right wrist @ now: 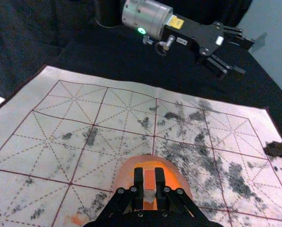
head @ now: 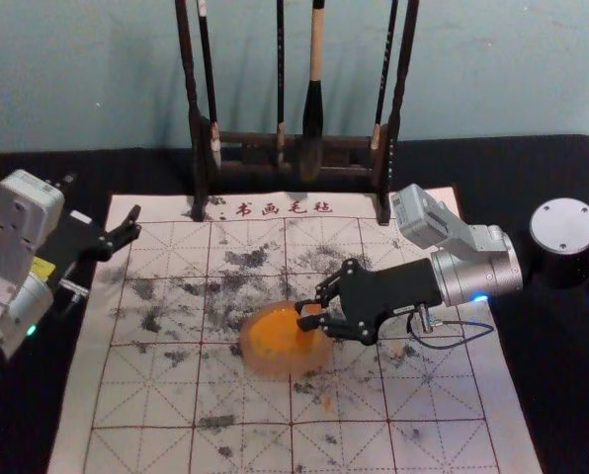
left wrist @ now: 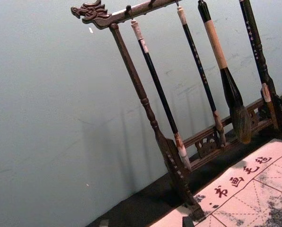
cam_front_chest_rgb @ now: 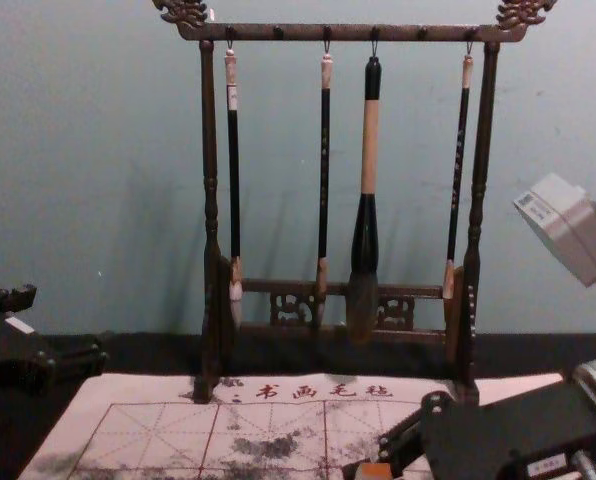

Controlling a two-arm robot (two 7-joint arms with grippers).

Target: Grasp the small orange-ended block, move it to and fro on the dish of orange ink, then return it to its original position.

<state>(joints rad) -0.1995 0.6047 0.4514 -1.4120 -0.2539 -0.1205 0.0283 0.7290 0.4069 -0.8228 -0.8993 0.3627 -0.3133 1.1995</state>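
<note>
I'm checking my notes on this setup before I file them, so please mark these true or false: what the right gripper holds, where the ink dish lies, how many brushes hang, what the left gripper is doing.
1. The right gripper has the small block between its fingers. True.
2. The left gripper is clamped on a brush. False: it is open and empty, off to the robot's left.
3. The ink dish lies on the gridded mat. True.
4. Only two brushes hang from the rack. False: four hang there.
5. The ink in the dish is orange. True.
</note>
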